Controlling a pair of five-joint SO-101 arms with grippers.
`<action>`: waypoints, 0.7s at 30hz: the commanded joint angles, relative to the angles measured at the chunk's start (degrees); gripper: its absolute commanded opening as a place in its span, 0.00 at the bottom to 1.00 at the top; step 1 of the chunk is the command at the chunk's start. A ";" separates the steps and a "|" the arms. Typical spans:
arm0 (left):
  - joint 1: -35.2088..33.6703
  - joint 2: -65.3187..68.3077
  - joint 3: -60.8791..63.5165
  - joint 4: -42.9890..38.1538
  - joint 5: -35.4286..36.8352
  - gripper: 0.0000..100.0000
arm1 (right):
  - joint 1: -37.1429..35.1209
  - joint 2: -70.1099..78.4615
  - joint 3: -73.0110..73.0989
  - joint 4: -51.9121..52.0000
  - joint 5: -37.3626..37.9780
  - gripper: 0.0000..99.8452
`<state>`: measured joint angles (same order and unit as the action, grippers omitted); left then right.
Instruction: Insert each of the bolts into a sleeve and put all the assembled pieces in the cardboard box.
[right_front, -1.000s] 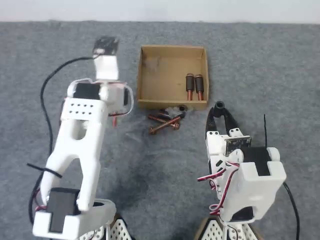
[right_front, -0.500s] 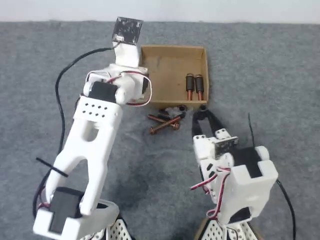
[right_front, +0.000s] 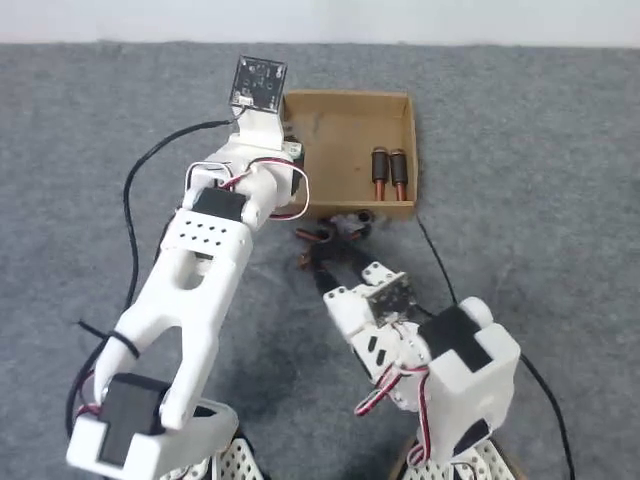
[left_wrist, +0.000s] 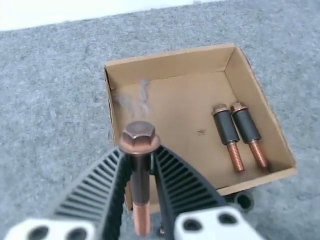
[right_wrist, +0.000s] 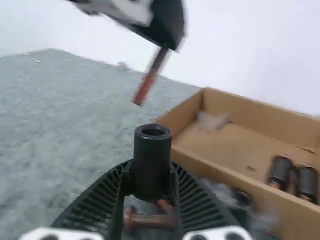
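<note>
My left gripper (left_wrist: 140, 152) is shut on a copper bolt (left_wrist: 140, 170), head up, hanging above the near left edge of the cardboard box (left_wrist: 165, 100). Two assembled pieces (left_wrist: 237, 132) lie side by side in the box's right part. My right gripper (right_wrist: 151, 172) is shut on a black sleeve (right_wrist: 151, 157), held upright with its bore open at the top. From the right wrist, the bolt (right_wrist: 148, 77) hangs tilted, higher than the sleeve and farther off. In the high view, the right gripper (right_front: 328, 262) sits over the loose bolts (right_front: 315, 235) before the box (right_front: 345, 208).
Loose black sleeves (right_front: 357, 221) lie against the box's front wall, beside the loose bolts. Two copper bolts lie on the grey carpet just below my right gripper. Open carpet stretches to the left and right of the box.
The left arm has swung right and toward the box's left edge. The right arm has swung left, from near the box's right corner to over the loose bolts.
</note>
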<state>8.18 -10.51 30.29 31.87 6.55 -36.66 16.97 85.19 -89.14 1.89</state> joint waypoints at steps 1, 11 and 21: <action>-0.09 -4.13 -1.36 -2.29 3.78 0.01 | -2.15 -3.47 -2.73 2.15 -0.18 0.01; 0.18 -4.13 4.62 -12.84 6.95 0.01 | -2.15 -3.38 -2.73 2.77 -0.18 0.01; 0.79 -6.15 10.68 -19.43 7.03 0.01 | -2.07 -3.47 -3.43 5.85 -0.18 0.01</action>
<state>8.79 -10.68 40.75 14.55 12.79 -38.15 16.97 84.48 -84.84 1.89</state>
